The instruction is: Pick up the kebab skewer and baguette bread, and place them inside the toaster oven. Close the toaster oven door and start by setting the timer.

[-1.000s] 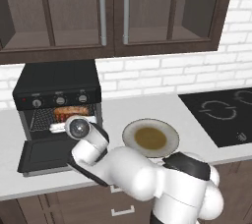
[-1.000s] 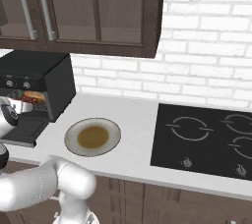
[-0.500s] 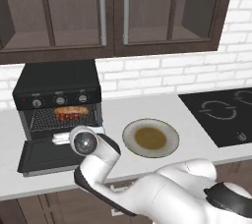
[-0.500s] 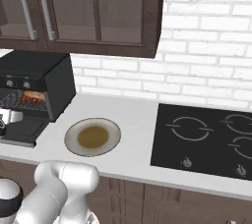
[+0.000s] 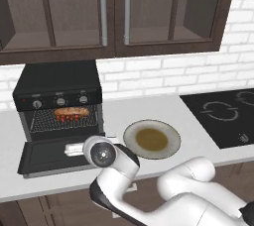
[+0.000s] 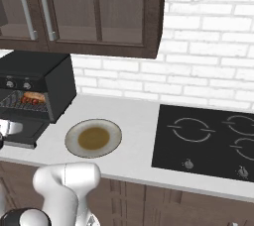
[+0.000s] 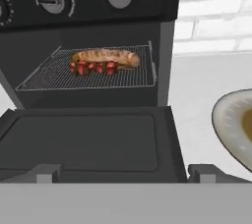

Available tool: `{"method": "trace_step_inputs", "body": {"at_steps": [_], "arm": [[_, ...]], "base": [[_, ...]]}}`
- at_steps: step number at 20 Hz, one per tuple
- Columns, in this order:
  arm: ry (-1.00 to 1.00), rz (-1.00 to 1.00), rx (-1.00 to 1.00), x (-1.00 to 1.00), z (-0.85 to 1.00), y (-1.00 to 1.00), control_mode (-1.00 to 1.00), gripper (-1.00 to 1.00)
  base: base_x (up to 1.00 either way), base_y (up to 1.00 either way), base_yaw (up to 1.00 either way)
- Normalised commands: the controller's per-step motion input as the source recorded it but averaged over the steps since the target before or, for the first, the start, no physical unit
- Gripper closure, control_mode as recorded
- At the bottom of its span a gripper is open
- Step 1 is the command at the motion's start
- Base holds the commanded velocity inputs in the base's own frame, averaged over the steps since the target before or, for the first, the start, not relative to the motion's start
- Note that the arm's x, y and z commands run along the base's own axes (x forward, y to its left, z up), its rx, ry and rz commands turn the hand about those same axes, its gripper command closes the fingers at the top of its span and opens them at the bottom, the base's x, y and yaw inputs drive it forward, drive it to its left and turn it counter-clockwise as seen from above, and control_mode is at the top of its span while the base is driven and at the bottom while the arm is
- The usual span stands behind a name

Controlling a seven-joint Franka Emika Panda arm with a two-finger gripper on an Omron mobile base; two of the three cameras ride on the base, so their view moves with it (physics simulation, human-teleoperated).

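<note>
— Oven (image 5: 58, 102) first: where does it sit, and how is the door (image 5: 57, 154)?
— On the counter (image 5: 149, 111) at the left, door dropped flat toward the robot.
— Plate (image 5: 151, 139)?
— Just right of the door, bare.
— Bread (image 7: 106, 56) and skewer (image 7: 93, 67)?
— Both lie on the rack (image 7: 88, 73) inside, skewer touching the loaf's front side.
— Gripper (image 7: 125, 174)?
— Low before the door's edge, fingers (image 7: 42, 174) spread wide, holding nothing.

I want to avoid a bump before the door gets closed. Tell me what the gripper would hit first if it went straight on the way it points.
Judging by the hand view, the gripper points low over the open door, so it would probably meet the door panel first; if it clears that, the oven and its rack lie behind. Depth is unclear.
</note>
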Motion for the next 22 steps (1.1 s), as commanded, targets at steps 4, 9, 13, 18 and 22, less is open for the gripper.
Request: {"method": "trace_step_inputs", "body": {"at_steps": [4, 9, 13, 18, 22], "arm": [[0.10, 0.00, 0.00, -0.43, 0.00, -0.36, -1.00, -1.00], [0.08, 0.00, 0.00, -0.18, 0.00, -0.11, -1.00, -1.00], [0.08, 0.00, 0.00, 0.00, 0.00, 0.00, -1.00, -1.00], [0.03, 0.00, 0.00, 0.00, -0.17, 0.00, -1.00, -1.00], [0.04, 0.00, 0.00, 0.00, -0.32, 0.00, -1.00, -1.00]], "base": [[0.00, 0.00, 0.00], [0.00, 0.00, 0.00], [0.00, 0.00, 0.00], [0.00, 0.00, 0.00], [0.00, 0.00, 0.00]]}}
